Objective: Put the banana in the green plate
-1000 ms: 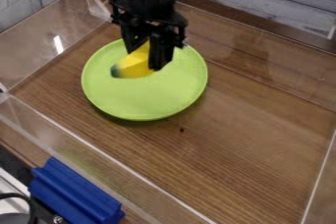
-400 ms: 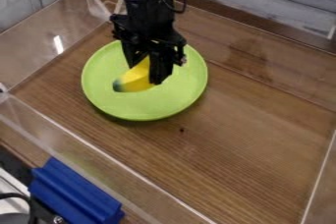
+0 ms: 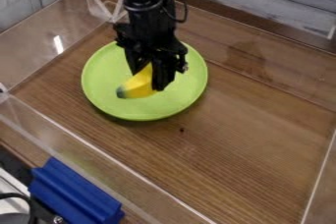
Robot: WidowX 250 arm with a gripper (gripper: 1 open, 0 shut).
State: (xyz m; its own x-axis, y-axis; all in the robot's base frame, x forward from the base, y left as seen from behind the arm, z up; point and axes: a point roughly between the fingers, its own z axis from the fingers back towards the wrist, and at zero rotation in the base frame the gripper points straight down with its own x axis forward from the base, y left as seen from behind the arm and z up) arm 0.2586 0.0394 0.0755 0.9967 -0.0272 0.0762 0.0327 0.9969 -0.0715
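We see a brown wooden table (image 3: 250, 140) with clear walls (image 3: 46, 17) around it. The green plate (image 3: 98, 81) sits near the far left corner of the table. Our gripper (image 3: 151, 71) points straight down over the plate, closed on the banana (image 3: 136, 84). The banana hangs low over the middle of the plate, and we cannot tell if it touches yet. We think this is the putting-down step. Next we need to open the fingers and lift straight up. A blue thing (image 3: 73, 200) lies at the near left edge, well apart. Nothing stands in the way.
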